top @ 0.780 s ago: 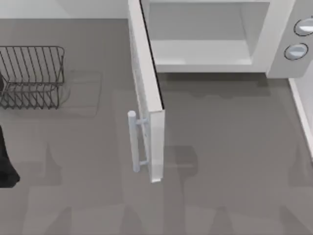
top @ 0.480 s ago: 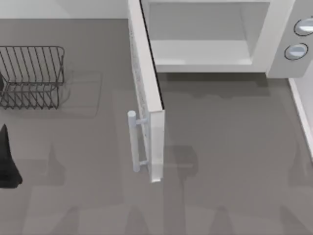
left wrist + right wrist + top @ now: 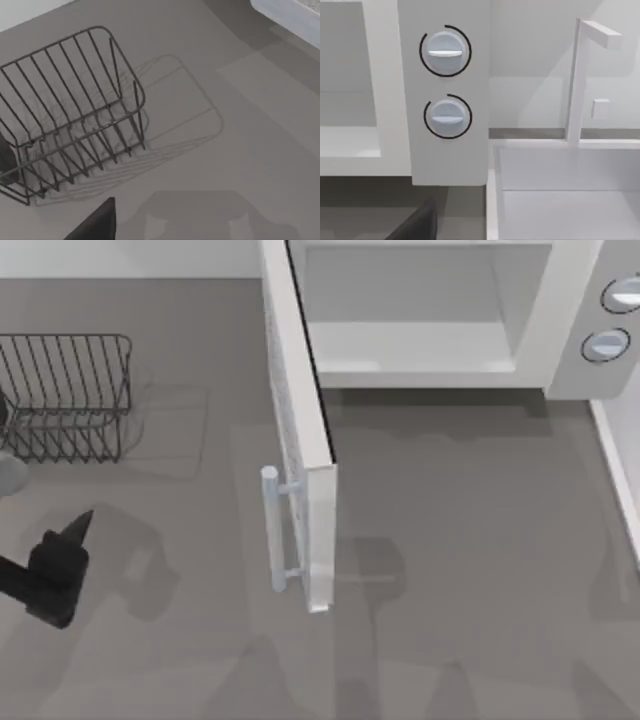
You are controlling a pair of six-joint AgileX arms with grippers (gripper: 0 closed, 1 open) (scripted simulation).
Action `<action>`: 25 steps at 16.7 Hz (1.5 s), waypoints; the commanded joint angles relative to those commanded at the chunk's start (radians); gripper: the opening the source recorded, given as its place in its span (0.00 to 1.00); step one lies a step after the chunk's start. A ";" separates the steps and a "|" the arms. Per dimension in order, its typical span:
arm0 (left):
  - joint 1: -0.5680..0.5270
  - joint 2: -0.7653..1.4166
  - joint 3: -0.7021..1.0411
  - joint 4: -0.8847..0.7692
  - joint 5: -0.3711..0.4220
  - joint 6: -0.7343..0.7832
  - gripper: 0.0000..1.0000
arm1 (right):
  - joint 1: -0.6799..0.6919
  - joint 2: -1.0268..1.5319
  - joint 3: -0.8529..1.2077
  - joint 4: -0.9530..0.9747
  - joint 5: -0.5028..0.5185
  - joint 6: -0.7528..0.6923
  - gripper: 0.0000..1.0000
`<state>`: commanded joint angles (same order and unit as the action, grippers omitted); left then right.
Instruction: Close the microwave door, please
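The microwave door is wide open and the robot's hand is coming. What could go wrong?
The left gripper is near the wire rack, so swinging toward the microwave door it might clip the rack.

It could catch on the bar handle instead of pushing the flat panel.

Pushed too hard, the door may slam against the microwave and bounce back open.
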<state>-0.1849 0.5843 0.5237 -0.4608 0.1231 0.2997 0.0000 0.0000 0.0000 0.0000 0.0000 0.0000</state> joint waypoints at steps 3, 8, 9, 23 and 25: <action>-0.065 0.272 0.246 -0.221 0.053 0.129 1.00 | 0.000 0.000 0.000 0.000 0.000 0.000 1.00; -0.151 0.710 0.694 -0.594 0.150 0.340 1.00 | 0.000 0.000 0.000 0.000 0.000 0.000 1.00; -0.164 0.786 0.786 -0.661 0.169 0.379 1.00 | 0.000 0.000 0.000 0.000 0.000 0.000 1.00; -0.207 1.235 1.515 -1.034 0.325 0.659 1.00 | 0.000 0.000 0.000 0.000 0.000 0.000 1.00; -0.207 1.235 1.515 -1.034 0.325 0.659 1.00 | 0.000 0.000 0.000 0.000 0.000 0.000 1.00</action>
<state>-0.3917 1.8195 2.0389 -1.4949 0.4480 0.9589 0.0000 0.0000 0.0000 0.0000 0.0000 0.0000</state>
